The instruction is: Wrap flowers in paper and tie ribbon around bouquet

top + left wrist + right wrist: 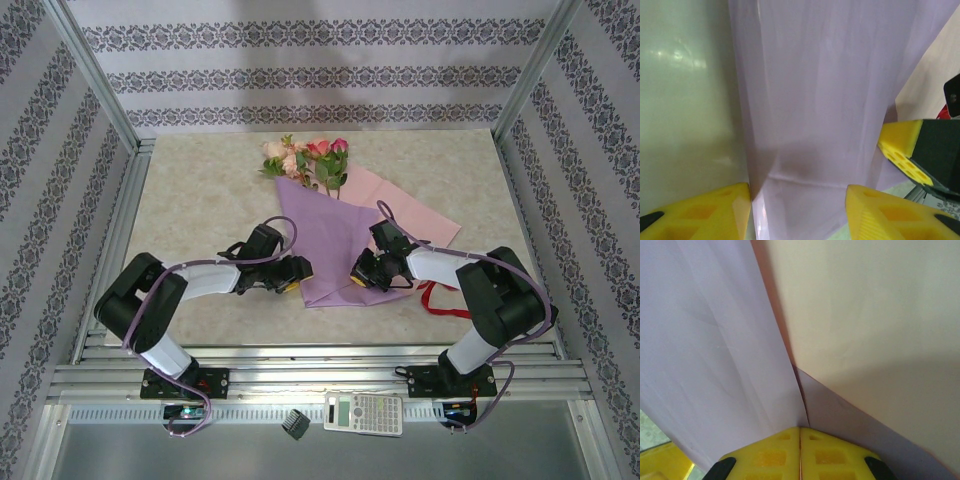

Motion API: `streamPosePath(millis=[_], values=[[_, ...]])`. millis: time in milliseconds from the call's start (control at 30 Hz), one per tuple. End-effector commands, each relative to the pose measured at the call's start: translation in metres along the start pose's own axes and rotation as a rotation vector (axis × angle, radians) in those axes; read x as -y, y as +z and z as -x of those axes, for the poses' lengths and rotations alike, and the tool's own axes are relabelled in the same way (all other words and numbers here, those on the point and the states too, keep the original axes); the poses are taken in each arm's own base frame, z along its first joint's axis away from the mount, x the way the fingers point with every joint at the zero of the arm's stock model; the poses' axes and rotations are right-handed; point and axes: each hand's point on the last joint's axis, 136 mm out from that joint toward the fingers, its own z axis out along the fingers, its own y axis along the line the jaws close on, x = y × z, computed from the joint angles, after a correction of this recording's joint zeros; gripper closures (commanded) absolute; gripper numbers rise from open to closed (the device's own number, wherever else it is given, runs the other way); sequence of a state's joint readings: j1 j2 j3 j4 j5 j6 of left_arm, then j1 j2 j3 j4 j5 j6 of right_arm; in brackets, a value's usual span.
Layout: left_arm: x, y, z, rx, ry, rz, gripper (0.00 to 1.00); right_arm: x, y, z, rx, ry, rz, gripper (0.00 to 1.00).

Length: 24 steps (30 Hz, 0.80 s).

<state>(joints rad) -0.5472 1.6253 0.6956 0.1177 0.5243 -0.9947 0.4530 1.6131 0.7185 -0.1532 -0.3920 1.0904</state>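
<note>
The flowers [305,155], pink, cream and magenta roses, lie at the back middle of the table, their stems hidden under the paper [325,235]. Its lilac flap is folded over them into a long wedge, and the pale pink side [405,215] shows to the right. My right gripper [358,275] is shut on the paper's fold edge [795,390] near the narrow end, fingers [771,456] pressed together. At the wedge's lower left edge my left gripper [298,272] stands open, its yellow fingers [705,212] apart with the lilac sheet [815,100] between them. The red ribbon [440,297] lies loose beside the right arm.
A calculator [365,412] and a small black object [296,422] sit on the metal rails in front of the arm bases. Aluminium frame posts and patterned walls close in the table on three sides. The other arm's yellow finger [902,147] shows close by in the left wrist view.
</note>
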Motion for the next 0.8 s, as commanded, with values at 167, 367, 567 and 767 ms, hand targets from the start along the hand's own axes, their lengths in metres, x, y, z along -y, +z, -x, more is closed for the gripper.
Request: streamPosePath(millis=[167, 367, 567, 767], values=[[0.000, 0.005, 0.005, 0.014, -0.023, -0.048, 0.54, 0.040, 0.013, 0.004, -0.001, 0.032, -0.118, 0.91], [0.010, 0.004, 0.009, 0.042, -0.035, -0.116, 0.63, 0.043, 0.015, 0.005, -0.012, 0.037, -0.122, 0.91], [0.024, -0.011, 0.011, 0.077, -0.011, -0.153, 0.66, 0.042, 0.015, 0.010, -0.023, 0.044, -0.113, 0.91], [0.024, -0.007, -0.007, 0.000, -0.019, -0.183, 0.59, 0.041, 0.020, 0.009, -0.052, 0.051, -0.112, 0.91]])
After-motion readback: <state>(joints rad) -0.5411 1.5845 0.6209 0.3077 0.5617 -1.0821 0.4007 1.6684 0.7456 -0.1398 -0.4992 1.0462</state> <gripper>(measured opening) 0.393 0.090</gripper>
